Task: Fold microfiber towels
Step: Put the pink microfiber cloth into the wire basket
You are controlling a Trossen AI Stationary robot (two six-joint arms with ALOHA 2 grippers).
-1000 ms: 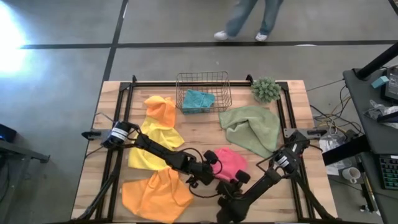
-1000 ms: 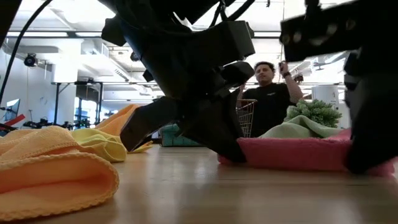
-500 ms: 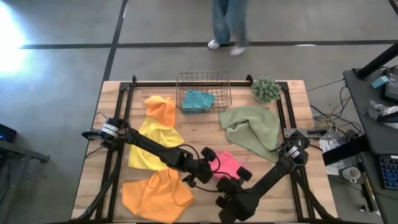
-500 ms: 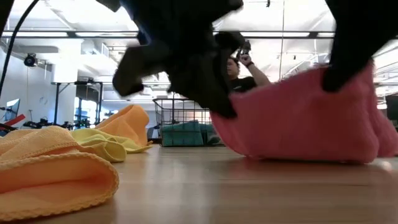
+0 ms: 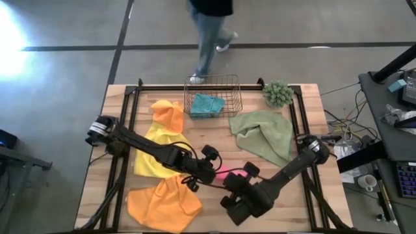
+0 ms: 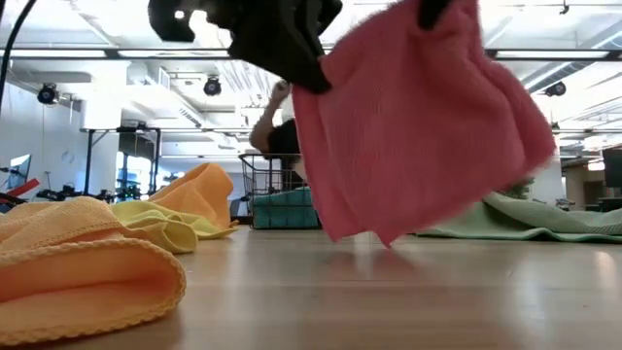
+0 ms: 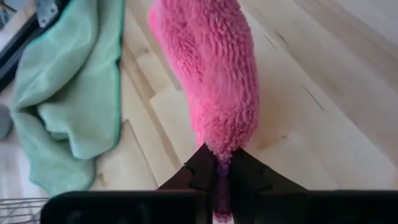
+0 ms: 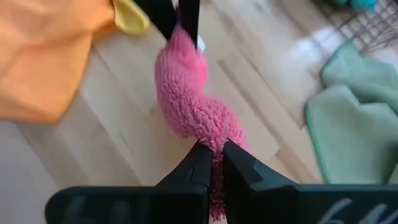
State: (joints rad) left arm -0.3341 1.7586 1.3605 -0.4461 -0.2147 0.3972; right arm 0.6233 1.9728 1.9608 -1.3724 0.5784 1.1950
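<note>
The left gripper and right gripper are each pinching an edge of the pink towel, jaws closed on it, and it is hanging limp above the bench. It looks light and floppy, so corners are probably the best holds. Six towels are showing: two orange, one yellow, one teal, one olive, one pink.

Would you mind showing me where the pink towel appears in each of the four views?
High view: pink towel, a sliver between both arms near the front.
Low view: hanging, upper centre-right.
Left wrist view: centre, clamped at bottom.
Right wrist view: centre.
Shared landmark: green towel.
</note>
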